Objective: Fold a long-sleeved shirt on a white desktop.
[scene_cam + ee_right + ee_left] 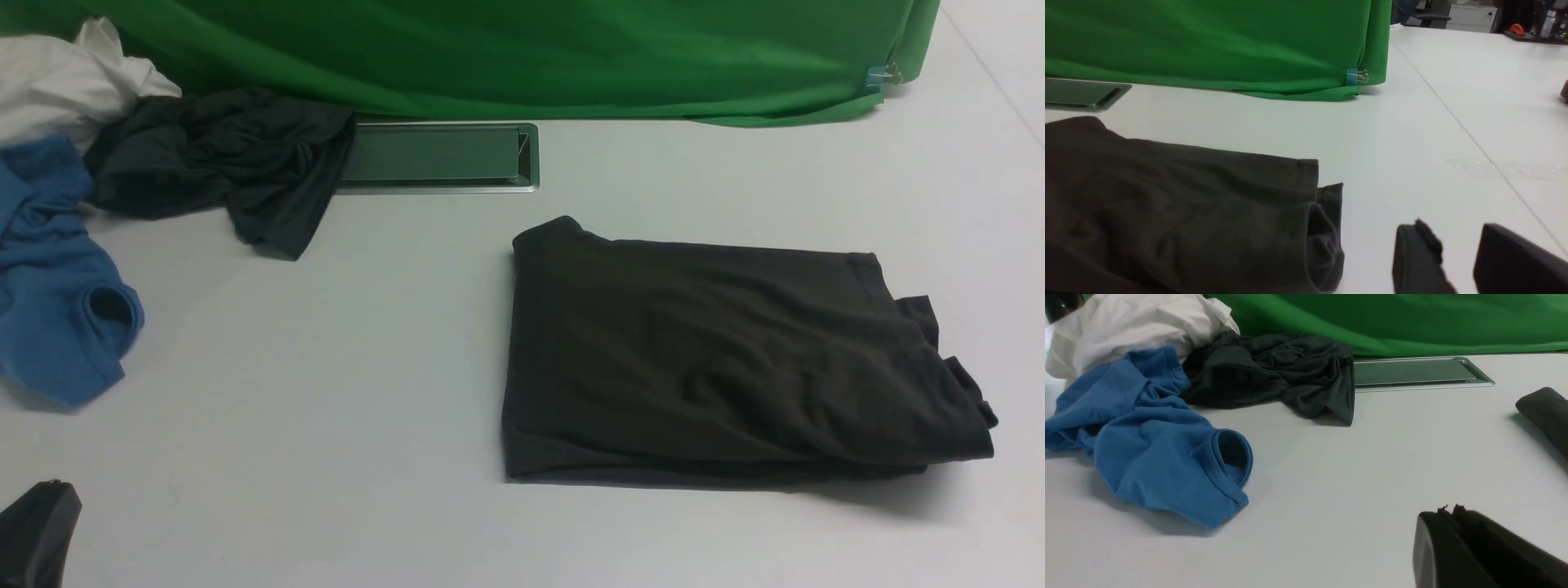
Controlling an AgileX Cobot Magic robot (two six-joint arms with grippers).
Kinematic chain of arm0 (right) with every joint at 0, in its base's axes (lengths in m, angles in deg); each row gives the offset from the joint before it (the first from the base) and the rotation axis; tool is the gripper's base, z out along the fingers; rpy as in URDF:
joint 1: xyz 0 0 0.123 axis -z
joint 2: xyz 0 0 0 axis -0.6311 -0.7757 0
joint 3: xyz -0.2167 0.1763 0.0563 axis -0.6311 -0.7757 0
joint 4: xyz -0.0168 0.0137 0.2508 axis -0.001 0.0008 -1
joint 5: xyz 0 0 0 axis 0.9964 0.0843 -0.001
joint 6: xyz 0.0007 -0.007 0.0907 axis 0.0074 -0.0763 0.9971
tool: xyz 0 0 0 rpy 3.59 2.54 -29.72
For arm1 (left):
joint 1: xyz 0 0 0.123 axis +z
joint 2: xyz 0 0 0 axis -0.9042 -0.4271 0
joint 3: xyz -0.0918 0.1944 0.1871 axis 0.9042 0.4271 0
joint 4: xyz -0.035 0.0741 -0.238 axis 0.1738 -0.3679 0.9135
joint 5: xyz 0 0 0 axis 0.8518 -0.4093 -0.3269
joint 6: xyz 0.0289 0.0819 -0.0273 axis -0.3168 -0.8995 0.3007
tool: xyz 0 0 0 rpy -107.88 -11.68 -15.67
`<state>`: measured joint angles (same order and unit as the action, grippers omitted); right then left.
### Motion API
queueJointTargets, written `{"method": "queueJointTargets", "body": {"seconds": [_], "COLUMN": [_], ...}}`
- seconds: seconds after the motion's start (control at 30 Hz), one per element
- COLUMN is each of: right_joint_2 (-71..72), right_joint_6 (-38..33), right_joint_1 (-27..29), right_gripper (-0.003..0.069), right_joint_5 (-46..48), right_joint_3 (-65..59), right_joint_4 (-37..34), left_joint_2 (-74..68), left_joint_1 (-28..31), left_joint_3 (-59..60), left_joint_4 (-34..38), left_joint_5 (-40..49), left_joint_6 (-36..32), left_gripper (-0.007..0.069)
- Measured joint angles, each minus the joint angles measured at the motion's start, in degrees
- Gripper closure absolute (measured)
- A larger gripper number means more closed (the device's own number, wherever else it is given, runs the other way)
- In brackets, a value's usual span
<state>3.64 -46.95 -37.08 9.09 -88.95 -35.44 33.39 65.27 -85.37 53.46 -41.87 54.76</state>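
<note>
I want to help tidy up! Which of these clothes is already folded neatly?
The large dark olive-brown long-sleeved shirt, lying flat as a tidy rectangle. The blue garment, dark grey garment and white garment lie crumpled in a heap.

Lab: green backdrop cloth [506, 57], office chair [1423, 16] behind.

Even, diffuse overhead light, fairly bright. Soft shadow just right of and under the long-sleeved shirt [718, 359] on the white desktop [326, 408]. No glare. Wrist views slightly soft; shirt folds lose detail.
</note>
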Motion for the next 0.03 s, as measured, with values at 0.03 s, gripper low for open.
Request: {"method": "queueJointTargets", "body": {"seconds": [0.03], "right_joint_2": [0.0], "right_joint_6": [0.0], "right_joint_1": [0.0], "right_gripper": [0.0415], "right_joint_5": [0.0], "right_joint_3": [0.0], "right_joint_4": [0.0], "left_joint_2": [0.0], "left_joint_1": [0.0], "left_joint_3": [0.0], "left_joint_4": [0.0], "left_joint_5": [0.0], "left_joint_6": [0.0], "left_gripper": [0.0588]}}
